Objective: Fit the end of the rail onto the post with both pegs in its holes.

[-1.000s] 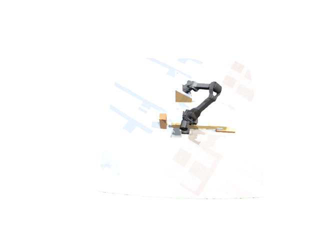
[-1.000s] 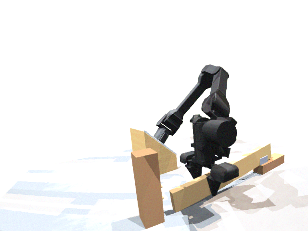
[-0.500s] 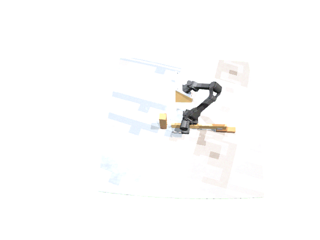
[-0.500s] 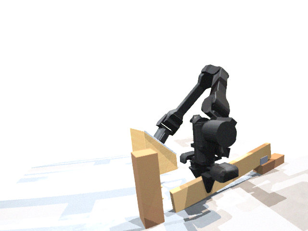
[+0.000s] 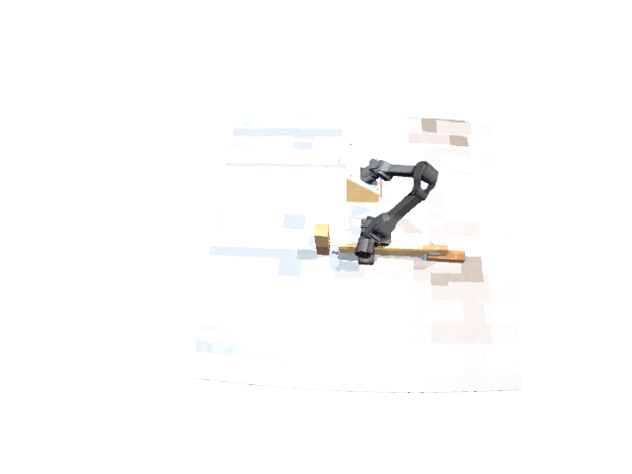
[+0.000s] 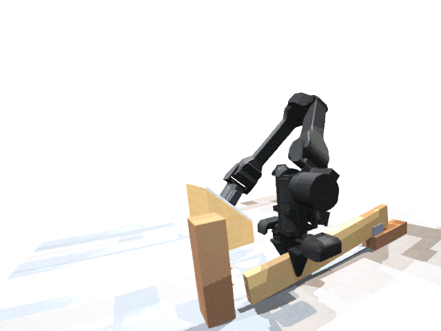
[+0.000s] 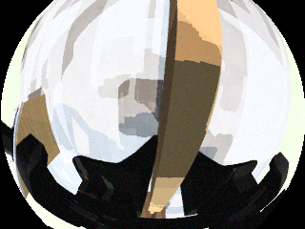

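The long wooden rail [image 5: 398,251] [image 6: 270,281] [image 7: 191,95] stands on its narrow edge. Its far end is in the grey bracket [image 6: 377,229] on the low footboard block [image 5: 451,256] [image 6: 391,233]. Its near end is low, at or just above the table; which, I cannot tell. The post [image 5: 322,237] [image 6: 213,263] stands upright beyond that end, with a small gap between. Two pegs [image 6: 231,267] stick out of it toward the rail. My gripper [image 6: 291,260] [image 7: 166,140] points down and is shut on the rail near its near end, one finger on each side. The rail's holes are not visible.
A wooden wedge-shaped stand [image 5: 361,192] [image 6: 220,221] [image 7: 35,124] carries the arm's base behind the rail, on the post's side. The arm's links arch above and behind the rail. The patterned table top lies around them.
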`<state>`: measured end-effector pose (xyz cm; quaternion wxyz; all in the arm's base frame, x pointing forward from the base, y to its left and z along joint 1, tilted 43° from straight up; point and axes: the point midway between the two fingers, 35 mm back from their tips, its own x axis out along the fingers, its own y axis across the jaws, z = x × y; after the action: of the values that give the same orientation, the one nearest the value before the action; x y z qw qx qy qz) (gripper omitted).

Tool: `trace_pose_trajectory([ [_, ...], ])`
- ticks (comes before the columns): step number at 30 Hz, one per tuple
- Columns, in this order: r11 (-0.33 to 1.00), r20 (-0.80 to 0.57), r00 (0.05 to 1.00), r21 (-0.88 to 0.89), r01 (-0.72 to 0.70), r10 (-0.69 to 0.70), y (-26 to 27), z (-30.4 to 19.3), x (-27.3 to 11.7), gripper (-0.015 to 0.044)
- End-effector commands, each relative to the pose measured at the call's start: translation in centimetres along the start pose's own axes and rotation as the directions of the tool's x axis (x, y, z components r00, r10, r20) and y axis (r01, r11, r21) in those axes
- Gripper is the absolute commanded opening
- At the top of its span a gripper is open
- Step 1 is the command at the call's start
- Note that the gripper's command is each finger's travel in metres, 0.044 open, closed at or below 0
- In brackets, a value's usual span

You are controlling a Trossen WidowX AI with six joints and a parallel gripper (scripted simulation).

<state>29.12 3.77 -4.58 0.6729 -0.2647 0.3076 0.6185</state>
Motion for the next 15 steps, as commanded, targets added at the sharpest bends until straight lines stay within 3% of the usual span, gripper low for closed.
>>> trace_pose_trajectory([
  [1,1.000,0.003,1.000,0.001,-0.001,0.001,0.01,-0.02,-0.21,0.0000],
  [15,1.000,0.003,1.000,0.000,-0.001,0.001,-0.15,-0.02,-0.92,0.0000],
])
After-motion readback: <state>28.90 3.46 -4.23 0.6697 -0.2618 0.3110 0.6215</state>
